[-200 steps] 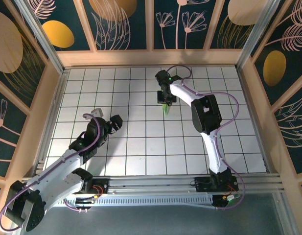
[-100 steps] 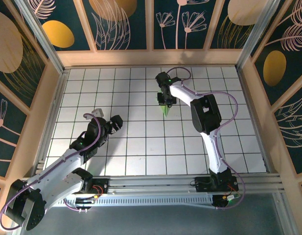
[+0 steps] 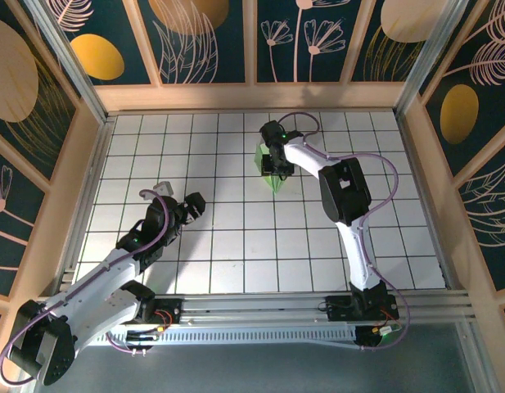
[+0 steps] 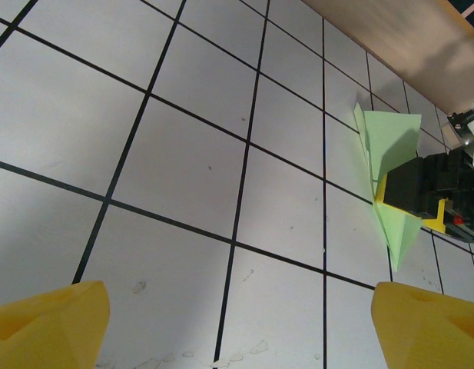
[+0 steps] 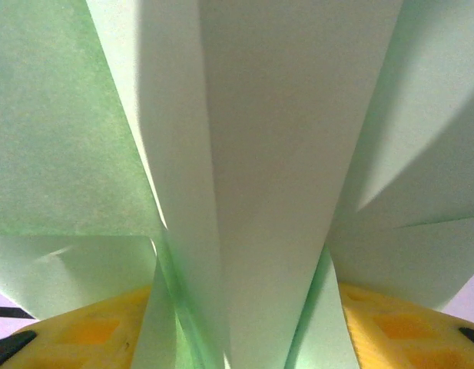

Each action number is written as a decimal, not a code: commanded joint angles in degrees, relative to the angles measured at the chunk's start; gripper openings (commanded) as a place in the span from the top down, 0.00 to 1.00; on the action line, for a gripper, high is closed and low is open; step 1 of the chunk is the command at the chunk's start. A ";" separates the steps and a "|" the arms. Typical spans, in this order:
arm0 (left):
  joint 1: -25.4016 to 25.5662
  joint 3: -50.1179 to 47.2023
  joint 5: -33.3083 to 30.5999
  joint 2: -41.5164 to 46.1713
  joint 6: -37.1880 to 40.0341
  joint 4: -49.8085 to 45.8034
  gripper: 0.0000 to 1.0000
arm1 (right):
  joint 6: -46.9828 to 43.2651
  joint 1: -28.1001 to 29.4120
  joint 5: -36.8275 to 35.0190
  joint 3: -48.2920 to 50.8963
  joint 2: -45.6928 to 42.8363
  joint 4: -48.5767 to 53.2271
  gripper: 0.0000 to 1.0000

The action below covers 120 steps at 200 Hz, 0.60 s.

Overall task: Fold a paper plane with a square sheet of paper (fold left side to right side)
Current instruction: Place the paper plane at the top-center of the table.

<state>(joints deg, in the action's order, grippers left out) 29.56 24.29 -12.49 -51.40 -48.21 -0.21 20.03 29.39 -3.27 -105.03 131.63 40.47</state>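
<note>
The bench (image 3: pixel 236 246) is white tiles w/ black lines. Wood walls (image 3: pixel 252 97) stand on the far, left & right sides. The near edge has the arm bases.

There is lots of bare tile all round. The L hand (image 3: pixel 195 204) is on the left-middle part of the bench, well apart from the left wall. Its yellow fingers (image 4: pixel 44 323) are spread wide, w/ nothing btw them, so it is released. Open tiles lie btw the L hand & the paper plane (image 3: pixel 271 167).

The paper plane is in the far-middle part of the bench. It is near the far wall but not touching it. Bare tiles lie to its left & on its near side. The R arm takes up the room on its right.

The R hand (image 3: pixel 274 170) is open around the paper plane at its middle. In the R wrist view the folds run down btw the two yellow fingers (image 5: pixel 398 327).

The paper plane (image 4: pixel 390 173) is pale green, thin & plain. It is wide at the far end & comes to a sharp tip at the near end. Long creases (image 5: pixel 213 192) run down it. One flap sticks out on the left. The R hand (image 4: pixel 394 201) throws a dark shadow on it. It can't be told if the tip touches the bench.
</note>
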 commanded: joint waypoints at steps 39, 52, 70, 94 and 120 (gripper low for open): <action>-0.33 1.10 -0.43 0.43 0.82 0.91 0.12 | -0.42 0.13 -1.98 1.89 -3.52 2.16 0.47; -0.37 1.57 -0.60 0.12 1.15 0.91 0.12 | -0.60 0.23 -2.11 2.11 -3.98 2.25 0.47; -0.38 2.22 -0.65 -0.53 1.61 0.91 0.12 | -0.59 0.40 -2.18 2.35 -4.52 2.29 0.47; -0.31 2.93 -0.48 -1.31 1.86 1.00 0.12 | -0.62 0.58 -2.34 2.81 -5.16 2.16 0.47; -0.38 3.30 -0.43 -1.70 1.97 1.26 0.11 | -0.86 0.74 -2.38 3.17 -5.94 2.06 0.47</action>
<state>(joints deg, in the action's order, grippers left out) 29.56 25.91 -12.51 -52.66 -47.53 -0.14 19.81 29.52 -4.16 -102.87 129.12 40.95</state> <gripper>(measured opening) 0.884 0.533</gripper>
